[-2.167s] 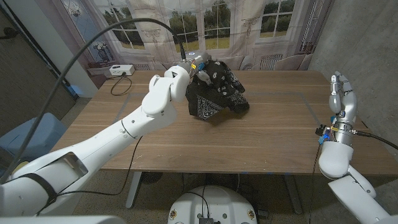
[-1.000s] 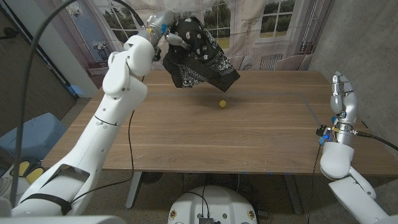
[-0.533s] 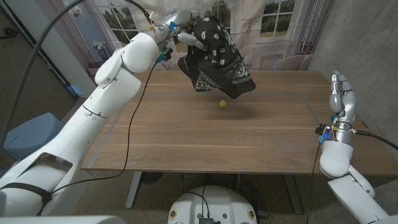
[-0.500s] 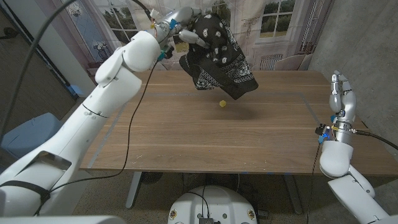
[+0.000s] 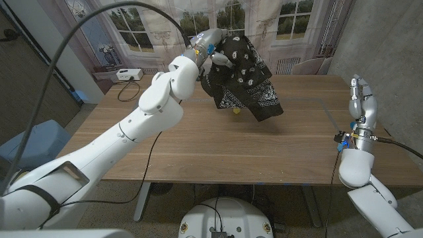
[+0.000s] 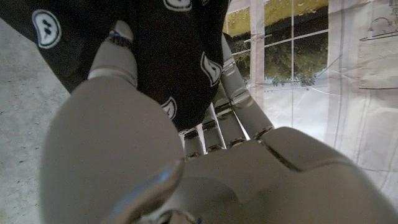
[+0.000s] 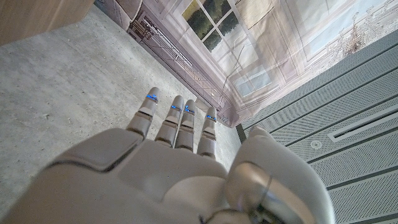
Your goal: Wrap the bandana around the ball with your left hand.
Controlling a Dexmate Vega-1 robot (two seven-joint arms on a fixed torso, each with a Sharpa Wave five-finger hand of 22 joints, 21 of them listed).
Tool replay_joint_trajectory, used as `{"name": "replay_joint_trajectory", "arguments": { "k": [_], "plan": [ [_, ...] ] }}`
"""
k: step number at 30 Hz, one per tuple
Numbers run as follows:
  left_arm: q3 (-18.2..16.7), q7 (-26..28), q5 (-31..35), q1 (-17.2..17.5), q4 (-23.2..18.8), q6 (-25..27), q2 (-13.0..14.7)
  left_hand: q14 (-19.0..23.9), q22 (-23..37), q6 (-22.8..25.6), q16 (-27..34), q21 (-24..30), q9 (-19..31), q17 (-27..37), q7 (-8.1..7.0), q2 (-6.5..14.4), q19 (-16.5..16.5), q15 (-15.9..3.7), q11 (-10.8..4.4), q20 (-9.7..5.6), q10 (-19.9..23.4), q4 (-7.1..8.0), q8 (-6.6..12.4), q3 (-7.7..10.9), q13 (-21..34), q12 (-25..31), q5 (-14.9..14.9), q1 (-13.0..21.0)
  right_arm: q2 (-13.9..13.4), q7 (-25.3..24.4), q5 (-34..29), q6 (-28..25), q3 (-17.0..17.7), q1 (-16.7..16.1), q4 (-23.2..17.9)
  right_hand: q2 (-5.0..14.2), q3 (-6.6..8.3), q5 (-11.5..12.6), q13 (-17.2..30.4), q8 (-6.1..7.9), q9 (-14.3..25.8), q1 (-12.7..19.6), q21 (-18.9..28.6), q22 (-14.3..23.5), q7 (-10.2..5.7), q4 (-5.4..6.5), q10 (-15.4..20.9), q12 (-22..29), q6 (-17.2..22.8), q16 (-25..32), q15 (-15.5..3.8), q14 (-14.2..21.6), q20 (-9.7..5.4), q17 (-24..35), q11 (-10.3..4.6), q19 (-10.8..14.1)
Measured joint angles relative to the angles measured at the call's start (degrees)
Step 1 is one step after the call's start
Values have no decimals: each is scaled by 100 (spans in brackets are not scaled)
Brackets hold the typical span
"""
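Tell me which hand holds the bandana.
The left hand: it grips the black bandana, which hangs over the small yellow ball on the table. The right hand stands open beside the table's edge, holding nothing.

Wooden desk (image 5: 218,149), light grain. Behind the desk, a backdrop curtain (image 5: 158,26) printed with paned windows and trees. Right of the desk, grey concrete wall (image 5: 390,39). On the desk's far left corner, a white box (image 5: 125,74). Grey floor (image 7: 56,87) below.
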Motion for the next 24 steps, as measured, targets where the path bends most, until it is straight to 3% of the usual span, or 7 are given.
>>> {"name": "replay_joint_trajectory", "arguments": {
  "k": [11,12,18,20,24],
  "plan": [
    [-3,-136,1994,181,140,121,-256,1,0,0,-96,66,4,27,0,0,-64,0,0,63,0,1,-29,-1,0,0,45,0,-9,-4,5,-10,-10,11,1,7,19,0,0,0,0,-8,-21,0,0,-19,0,0,0,0,0,0,0,0,0,0],
    [10,-197,2299,289,362,141,-469,1,0,0,-119,67,4,21,0,0,-73,0,0,73,0,1,-61,-1,0,0,45,0,-12,-4,5,-10,-12,13,2,6,19,0,0,0,0,-9,-21,0,0,-19,0,0,0,0,0,0,0,1,0,0],
    [47,-525,3408,390,630,91,-710,134,-10,145,-179,68,4,-13,-3,0,-145,14,6,144,68,1,-90,-1,0,-37,45,-1,-37,65,112,7,-25,43,25,-9,19,0,0,0,0,-23,-21,0,0,-19,0,-45,0,0,0,0,-21,-7,0,20],
    [48,-576,3574,486,817,68,-912,134,-10,145,-210,111,4,-12,-2,1,-145,14,5,144,68,2,-92,-1,0,-58,45,-1,-37,88,137,15,-25,43,25,-8,19,0,0,-4,0,-23,-21,0,0,-19,0,-45,0,0,0,0,-21,-25,0,20],
    [-12,-857,4719,636,1010,-112,-1146,135,-10,145,-232,131,4,-9,-2,2,-144,14,5,144,68,2,-112,-2,0,-79,44,-2,-61,145,194,36,-38,75,53,31,19,0,0,-22,0,-62,-29,0,0,-18,0,-45,0,0,0,0,-21,-27,0,20]
  ]
}}
